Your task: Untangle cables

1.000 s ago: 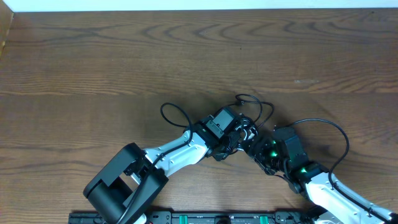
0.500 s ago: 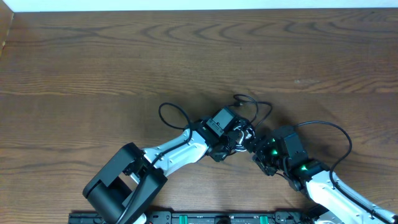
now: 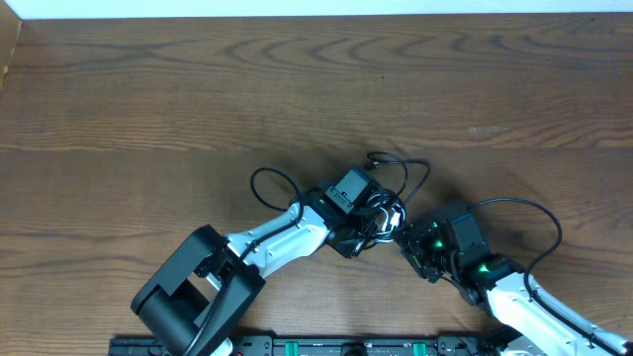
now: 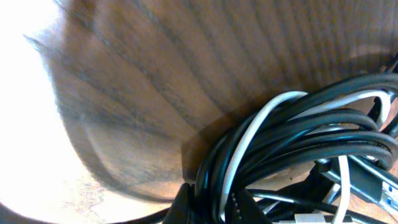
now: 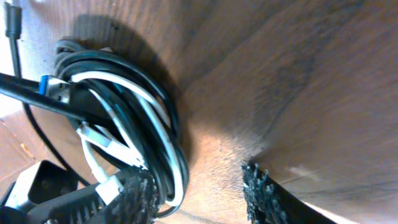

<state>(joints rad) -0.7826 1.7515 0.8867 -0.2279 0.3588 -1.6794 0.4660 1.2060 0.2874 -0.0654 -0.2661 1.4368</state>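
Note:
The cables (image 3: 387,209) lie as a tangled coil of black and white cords on the table between the two arms, with a thin black loop (image 3: 407,166) sticking out behind. In the left wrist view the coil (image 4: 292,137) fills the lower right, and my left gripper (image 4: 211,204) is shut on several of its strands. From overhead the left gripper (image 3: 373,220) sits on the coil's left side. My right gripper (image 5: 198,196) is open, its left finger (image 5: 134,199) against the coil's rim (image 5: 124,106) and bare wood between the fingers. Overhead, the right gripper (image 3: 407,235) is at the coil's lower right.
The wooden table (image 3: 198,99) stretches far and left of the arms, ending at a white strip (image 3: 297,8) along the back edge. Thick black arm cables arc beside each wrist, one on the left (image 3: 259,180) and one on the right (image 3: 534,213). The arm mounts line the front edge (image 3: 326,346).
The left gripper has turned slightly but barely moved. The right gripper has stayed about in place, and its fingers stand closer together.

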